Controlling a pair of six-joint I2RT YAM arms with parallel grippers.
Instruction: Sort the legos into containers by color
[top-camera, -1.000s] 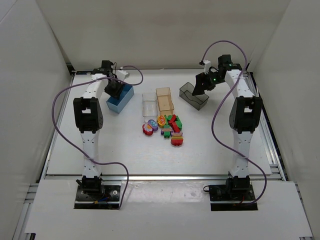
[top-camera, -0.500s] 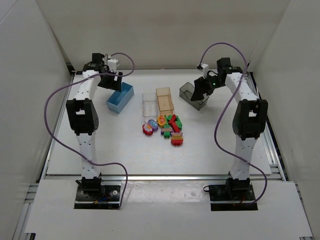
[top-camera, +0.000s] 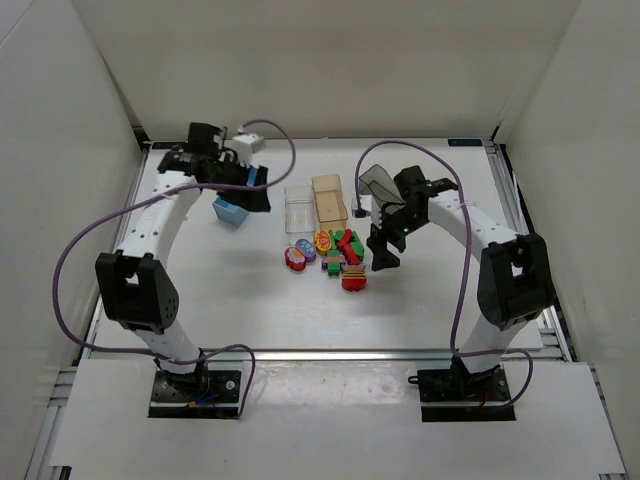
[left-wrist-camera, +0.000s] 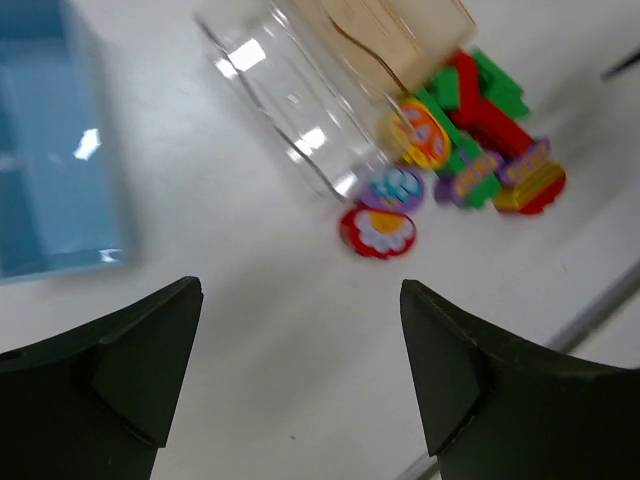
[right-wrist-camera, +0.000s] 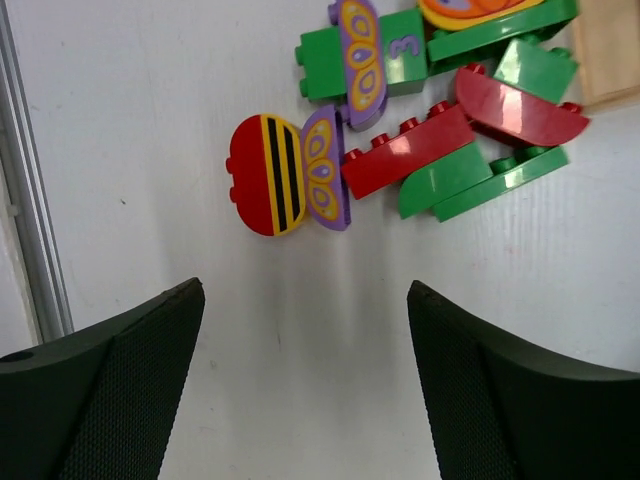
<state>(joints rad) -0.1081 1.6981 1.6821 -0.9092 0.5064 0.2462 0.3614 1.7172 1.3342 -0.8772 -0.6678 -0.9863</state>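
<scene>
Red, green and purple legos (top-camera: 332, 255): heaped loose on the white table (top-camera: 220, 290), just in front of the clear bin (top-camera: 299, 208) and the peach bin (top-camera: 329, 198).
Light blue bin (top-camera: 230, 211): left of the clear one, partly hidden by the left gripper.
Smoky grey bin (top-camera: 376, 184): right of the peach one.
Left gripper (left-wrist-camera: 300, 300): fingers spread wide, holding nothing, over bare table between the blue and clear bins.
Right gripper (right-wrist-camera: 305, 295): spread wide, empty, just beside the red striped brick (right-wrist-camera: 262, 176) at the heap's edge.

White links, black joint housings on left arm (top-camera: 150, 222) and right arm (top-camera: 462, 214). Each trails a looping purple cable (top-camera: 60, 272). Black, mesh-textured right end effector (right-wrist-camera: 303, 290).
</scene>
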